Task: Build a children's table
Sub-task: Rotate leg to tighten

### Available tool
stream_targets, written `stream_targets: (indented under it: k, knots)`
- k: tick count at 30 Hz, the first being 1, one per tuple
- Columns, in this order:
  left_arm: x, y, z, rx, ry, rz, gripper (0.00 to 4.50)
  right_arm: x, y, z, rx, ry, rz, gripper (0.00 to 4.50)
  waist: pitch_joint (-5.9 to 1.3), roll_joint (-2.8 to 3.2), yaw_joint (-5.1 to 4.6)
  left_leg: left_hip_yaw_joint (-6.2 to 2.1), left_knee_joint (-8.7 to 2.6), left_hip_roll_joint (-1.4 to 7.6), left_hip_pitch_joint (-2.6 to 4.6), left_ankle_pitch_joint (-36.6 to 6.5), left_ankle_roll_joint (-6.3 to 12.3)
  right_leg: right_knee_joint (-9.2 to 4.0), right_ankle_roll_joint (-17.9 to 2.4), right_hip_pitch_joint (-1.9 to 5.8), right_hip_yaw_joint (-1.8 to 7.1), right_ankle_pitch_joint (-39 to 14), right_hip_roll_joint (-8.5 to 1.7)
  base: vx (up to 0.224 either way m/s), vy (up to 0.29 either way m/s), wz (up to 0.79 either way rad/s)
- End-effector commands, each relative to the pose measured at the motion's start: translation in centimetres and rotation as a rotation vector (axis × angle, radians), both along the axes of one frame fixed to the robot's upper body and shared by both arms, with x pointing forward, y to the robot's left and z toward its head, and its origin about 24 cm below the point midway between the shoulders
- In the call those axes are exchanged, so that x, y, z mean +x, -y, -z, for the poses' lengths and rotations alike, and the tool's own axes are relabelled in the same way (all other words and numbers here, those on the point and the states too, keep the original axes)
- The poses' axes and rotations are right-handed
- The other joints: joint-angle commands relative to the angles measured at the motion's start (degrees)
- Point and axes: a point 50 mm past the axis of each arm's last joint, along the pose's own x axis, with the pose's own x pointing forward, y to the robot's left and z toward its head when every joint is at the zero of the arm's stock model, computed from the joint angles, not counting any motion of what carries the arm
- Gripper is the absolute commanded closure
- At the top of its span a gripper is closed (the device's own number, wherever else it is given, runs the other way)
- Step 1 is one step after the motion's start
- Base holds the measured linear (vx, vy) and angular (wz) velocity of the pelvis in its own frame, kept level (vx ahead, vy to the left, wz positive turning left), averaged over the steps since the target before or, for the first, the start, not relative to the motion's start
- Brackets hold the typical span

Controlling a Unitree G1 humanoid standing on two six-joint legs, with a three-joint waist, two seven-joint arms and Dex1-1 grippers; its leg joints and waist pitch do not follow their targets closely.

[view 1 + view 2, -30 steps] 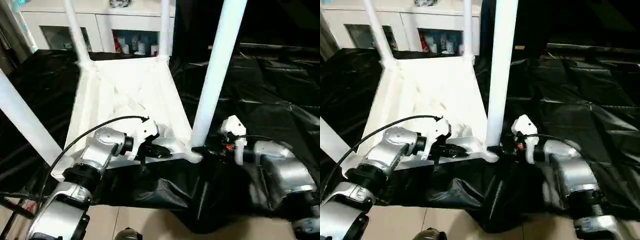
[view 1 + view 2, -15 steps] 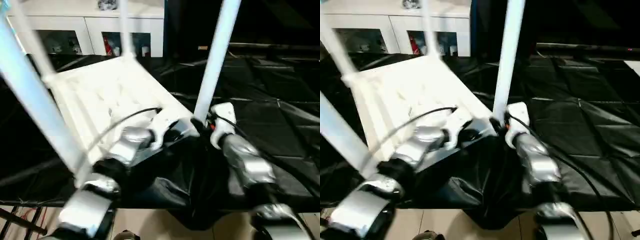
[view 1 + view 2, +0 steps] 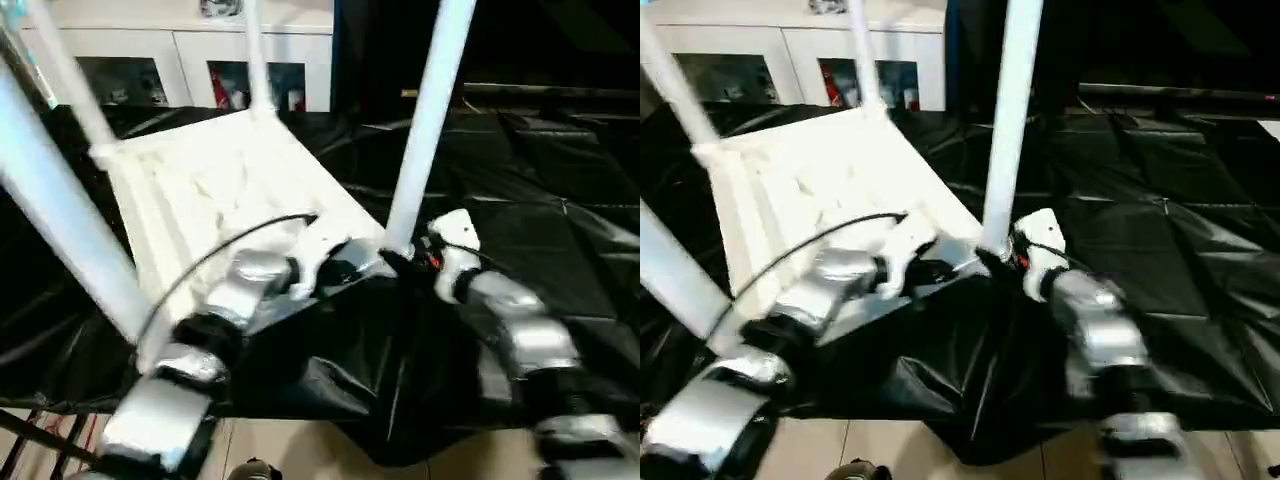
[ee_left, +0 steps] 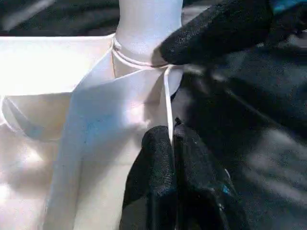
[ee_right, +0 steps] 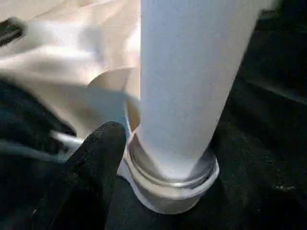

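Observation:
The children's table lies upside down on the black cloth, its white ribbed tabletop [image 3: 210, 180] turned at an angle. Several white legs stand up from its corner sockets; the near right leg [image 3: 430, 120] rises beside both grippers. My left gripper [image 3: 345, 270] is shut on the tabletop's thin rim [image 4: 168, 96] next to that corner. My right gripper [image 3: 405, 262] is open at the foot of the near right leg [image 5: 192, 86]. One of its fingers [image 5: 98, 158] rests beside the socket collar [image 5: 172, 191]; the other is hidden.
The black-draped work table [image 3: 540, 170] stretches to the right and back. Its front edge drops to a tiled floor [image 3: 260, 450]. A white cabinet [image 3: 190, 60] with glass doors stands behind. The near left leg [image 3: 60, 220] leans across the left side.
The tabletop with its legs has swung, its far end going left, while the near right corner stayed by my grippers. Both forearms turned with it.

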Motion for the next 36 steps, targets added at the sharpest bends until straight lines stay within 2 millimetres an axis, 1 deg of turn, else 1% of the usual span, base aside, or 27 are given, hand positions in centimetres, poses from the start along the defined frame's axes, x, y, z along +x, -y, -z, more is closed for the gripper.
stream_targets:
  k: [1, 2, 3, 4, 6, 7, 10, 13, 14, 18, 19, 20, 21, 22, 24, 25, 27, 28, 32, 33, 34, 35, 36]
  knots:
    - [-0.8, 1.6, -1.9, -0.086, 0.061, 0.200, 4.50, -0.5, -1.0, -0.5, 0.010, 0.004, -0.155, 1.39, -3.65, -0.59, 0.37, -1.31, -3.56, 2.56, 1.51, -14.76, 2.42, -4.08, -13.61, 2.50, 1.78, -6.52, -3.45, 0.000, 0.000, 0.00]
    - [-0.9, 1.5, -1.9, -0.088, 0.057, 0.212, 4.50, -0.6, -0.8, -0.6, 0.009, 0.004, -0.167, 1.39, -3.67, -0.56, 0.47, -1.27, -3.51, 2.57, 1.43, -14.44, 2.70, -3.97, -13.87, 2.49, 1.79, -6.13, -3.43, 0.000, 0.000, 0.00]
    - [-1.0, 1.3, -1.9, -0.092, 0.048, 0.229, 4.50, -0.7, -0.6, -0.7, 0.009, 0.005, -0.185, 1.39, -3.70, -0.49, 0.88, -1.25, -3.48, 2.75, 1.56, -14.16, 2.95, -3.90, -14.19, 2.43, 1.80, -5.63, -3.51, 0.000, 0.000, 0.00]
    - [-1.3, 0.8, -1.8, -0.093, 0.030, 0.261, 4.50, -0.9, -0.1, -1.1, 0.004, 0.003, -0.225, 1.39, -3.78, -0.55, 1.29, -1.17, -3.36, 2.86, 1.71, -13.93, 3.24, -3.71, -14.59, 2.23, 1.81, -4.98, -3.44, 0.000, 0.000, 0.00]
    - [-1.6, 0.1, -1.7, -0.081, 0.007, 0.292, 4.50, -1.2, 0.3, -1.4, -0.009, 0.002, -0.273, 1.39, -3.87, -0.49, 1.77, -1.23, -3.21, 2.98, 1.51, -12.94, 3.65, -3.32, -14.99, 2.24, 1.75, -3.41, -3.51, 0.000, 0.000, 0.00]
    - [-1.8, -0.2, -1.6, -0.076, 0.000, 0.307, 4.50, -1.3, 0.4, -1.4, -0.016, -0.004, -0.291, 1.39, -3.75, -0.55, 1.90, -1.20, -3.25, 2.90, 1.46, -13.08, 3.59, -3.45, -14.70, 2.14, 1.74, -4.18, -3.39, 0.000, 0.000, 0.00]
    - [-2.0, -0.8, -1.5, -0.071, -0.010, 0.323, 4.50, -1.5, 0.6, -1.3, -0.031, -0.026, -0.331, 1.39, -3.66, -0.64, 2.19, -1.26, -3.41, 2.96, 1.54, -14.87, 2.77, -3.71, -14.25, 2.08, 1.80, -7.52, -3.67, 0.000, 0.000, 0.00]
    - [-2.0, -1.0, -1.6, -0.070, -0.011, 0.322, 4.50, -1.6, 0.7, -1.2, -0.042, -0.037, -0.358, 1.39, -3.66, -0.62, 2.32, -1.27, -3.46, 2.95, 1.58, -15.34, 2.20, -3.77, -13.77, 1.96, 1.84, -8.80, -3.65, 0.000, 0.000, 0.00]
    - [-2.0, -1.1, -1.6, -0.070, -0.011, 0.321, 4.50, -1.7, 0.7, -1.1, -0.049, -0.042, -0.374, 1.39, -3.63, -0.92, 2.28, -1.28, -3.51, 2.94, 1.50, -15.18, 2.19, -3.78, -13.71, 2.03, 1.83, -8.82, -3.66, 0.000, 0.000, 0.00]
    - [-2.1, -1.4, -1.6, -0.069, -0.015, 0.321, 4.50, -2.1, 0.6, -1.0, -0.064, -0.065, -0.434, 1.39, -3.73, -0.94, 2.39, -1.22, -3.26, 2.85, 1.35, -13.45, 2.92, -3.54, -13.81, 2.08, 1.78, -7.29, -3.62, 0.000, 0.000, 0.00]
    - [-2.1, -1.4, -1.6, -0.069, -0.017, 0.322, 4.50, -2.3, 0.6, -1.0, -0.068, -0.076, -0.459, 1.55, -3.77, -1.15, 2.40, -1.20, -3.19, 2.85, 1.35, -12.94, 3.19, -3.51, -13.84, 2.09, 1.78, -6.97, -3.64, 0.000, 0.000, 0.00]
    - [-2.2, -1.5, -1.6, -0.069, -0.018, 0.323, 4.50, -2.4, 0.6, -1.0, -0.070, -0.080, -0.471, 1.65, -3.77, -1.05, 2.46, -1.24, -3.18, 2.89, 1.33, -12.53, 3.38, -3.44, -13.89, 2.09, 1.75, -6.86, -3.63, 0.000, 0.000, 0.00]
    - [-2.2, -1.5, -1.6, -0.069, -0.018, 0.323, 4.50, -2.4, 0.6, -1.0, -0.070, -0.080, -0.471, 1.65, -3.74, -1.06, 2.46, -1.21, -3.14, 2.86, 1.29, -12.53, 3.51, -3.48, -13.88, 2.06, 1.77, -6.99, -3.63, 0.000, 0.000, 0.00]
    - [-2.2, -1.5, -1.6, -0.070, -0.019, 0.320, 4.50, -2.2, 0.5, -1.1, -0.062, -0.077, -0.463, 1.76, -3.72, -1.08, 2.44, -1.21, -3.17, 2.85, 1.28, -12.47, 3.56, -3.52, -13.77, 2.04, 1.76, -7.51, -3.63, 0.000, 0.000, 0.00]
    - [-2.2, -1.6, -1.6, -0.070, -0.019, 0.320, 4.50, -2.2, 0.5, -1.1, -0.058, -0.075, -0.460, 2.01, -3.71, -1.01, 2.41, -1.23, -3.20, 2.88, 1.35, -12.78, 3.37, -3.59, -13.70, 1.96, 1.76, -8.24, -3.62, 0.000, 0.000, 0.00]
    - [-2.2, -1.6, -1.6, -0.071, -0.018, 0.316, 4.50, -2.2, 0.5, -1.2, -0.045, -0.076, -0.459, 2.01, -3.69, -0.99, 2.38, -1.25, -3.25, 2.89, 1.38, -13.23, 3.14, -3.64, -13.62, 1.94, 1.77, -8.83, -3.60, 0.000, 0.000, 0.00]
    - [-2.3, -1.6, -1.6, -0.072, -0.019, 0.316, 4.50, -2.2, 0.4, -1.2, -0.038, -0.078, -0.460, 2.24, -3.75, -1.03, 2.39, -1.26, -3.22, 2.88, 1.40, -13.19, 3.01, -3.57, -13.60, 1.99, 1.78, -8.57, -3.60, 0.000, 0.000, 0.00]
    - [-2.3, -1.6, -1.6, -0.073, -0.020, 0.316, 4.50, -2.3, 0.4, -1.2, -0.029, -0.083, -0.463, 2.32, -3.76, -0.94, 2.41, -1.27, -3.21, 2.89, 1.40, -13.17, 3.01, -3.56, -13.65, 1.97, 1.79, -8.41, -3.62, 0.000, 0.000, 0.00]
    - [-2.3, -1.6, -1.5, -0.070, -0.022, 0.317, 4.50, -2.6, 0.4, -0.9, -0.021, -0.099, -0.474, 2.43, -3.79, -0.98, 2.43, -1.21, -3.10, 2.81, 1.34, -12.58, 3.29, -3.49, -13.75, 2.01, 1.76, -7.42, -3.57, 0.000, 0.000, 0.00]
    - [-2.3, -1.5, -1.5, -0.070, -0.021, 0.308, 4.50, -2.7, 0.4, -0.8, -0.018, -0.107, -0.477, 2.45, -3.83, -0.87, 2.48, -1.24, -3.07, 2.80, 1.33, -12.42, 3.28, -3.44, -13.77, 2.06, 1.75, -7.26, -3.59, 0.000, 0.000, 0.00]
    - [-2.3, -1.5, -1.5, -0.070, -0.020, 0.306, 4.50, -2.8, 0.3, -0.7, -0.016, -0.110, -0.478, 2.45, -3.79, -0.93, 2.49, -1.24, -3.09, 2.80, 1.31, -12.45, 3.36, -3.48, -13.72, 2.04, 1.75, -7.27, -3.56, 0.000, 0.000, 0.00]
    - [-2.1, -1.3, -1.5, -0.068, -0.012, 0.286, 4.50, -3.0, 0.2, -0.4, -0.005, -0.120, -0.473, 2.46, -3.80, -0.84, 2.55, -1.25, -3.08, 2.80, 1.35, -12.57, 3.34, -3.50, -13.65, 2.02, 1.76, -7.41, -3.55, 0.000, 0.000, 0.00]
    - [-1.9, -1.1, -1.5, -0.068, -0.006, 0.264, 4.50, -3.1, 0.0, -0.2, 0.002, -0.126, -0.463, 2.46, -3.80, -0.88, 2.58, -1.27, -3.10, 2.84, 1.36, -12.61, 3.32, -3.49, -13.62, 2.02, 1.77, -7.31, -3.52, 0.000, 0.000, 0.00]
